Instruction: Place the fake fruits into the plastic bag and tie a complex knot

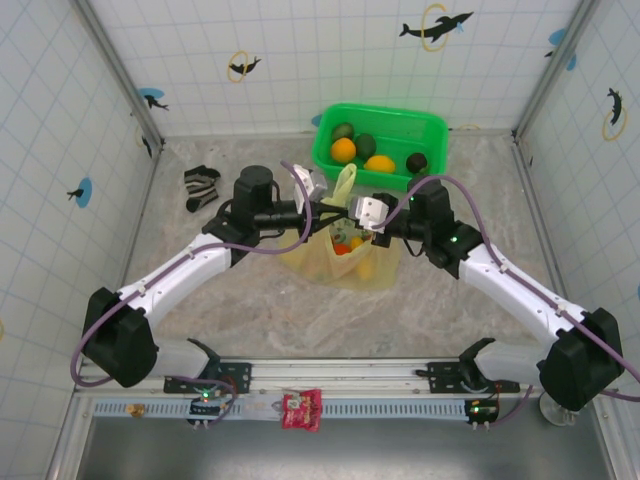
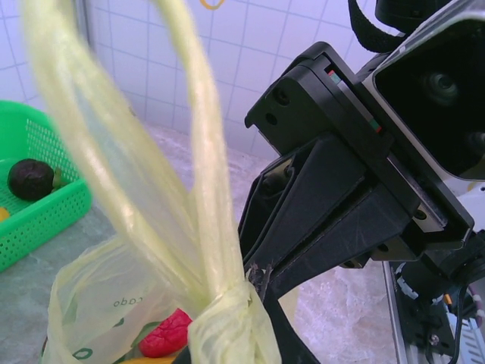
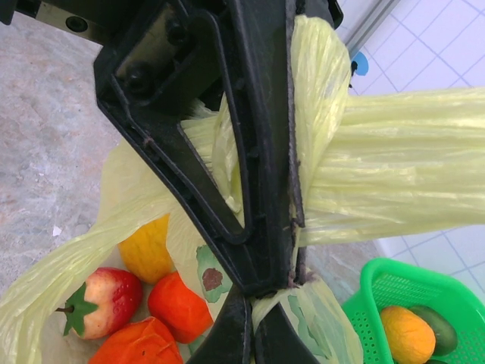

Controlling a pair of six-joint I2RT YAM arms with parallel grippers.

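Observation:
The pale yellow-green plastic bag [image 1: 345, 258] sits mid-table under both grippers. Inside it lie fake fruits: a strawberry [image 3: 102, 299], a red-orange one [image 3: 178, 303] and a yellow one [image 3: 148, 246]. The bag's handles [image 2: 189, 174] rise upward and are twisted into a bunch [image 2: 227, 318]. My left gripper [image 1: 328, 208] [image 2: 242, 349] is shut on that bunch. One handle band [image 3: 379, 167] loops around its black fingers [image 3: 258, 152]. My right gripper [image 1: 348, 212] [image 3: 261, 334] meets it tip to tip, shut on a strip of handle [image 3: 318, 326]. Its fingers [image 2: 318, 220] come in from the right in the left wrist view.
A bright green basket [image 1: 432, 128] stands at the back with more fruits: orange [image 1: 343, 150], yellow [image 1: 380, 163], dark green [image 1: 366, 143]. A striped sock [image 1: 200, 186] lies at the back left. Tiled walls close in three sides.

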